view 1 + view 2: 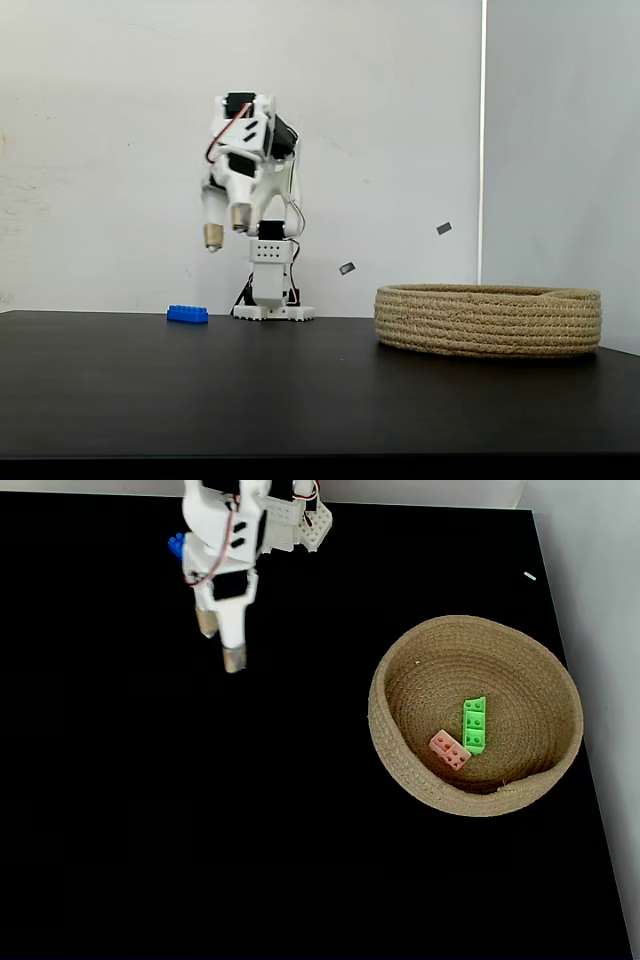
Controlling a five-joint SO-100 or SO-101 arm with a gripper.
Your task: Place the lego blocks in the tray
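Your tray (400, 660) sits at the right in both fixed views and holds two bricks: one green brick (474, 725), long axis running near to far, and one pink brick (450, 749) lying diagonally, touching it. One blue brick (188, 314) lies on the black table (300, 400), left of the arm's base. Your gripper (227, 227) hangs spread and empty above the table.

Green brick (474, 725), pink brick (449, 749), blue brick (187, 314), tan basket (400, 750), black table (200, 810).

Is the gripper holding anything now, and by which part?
Nothing is held. The gripper hangs open and empty above the table; the blue brick lies on the table.
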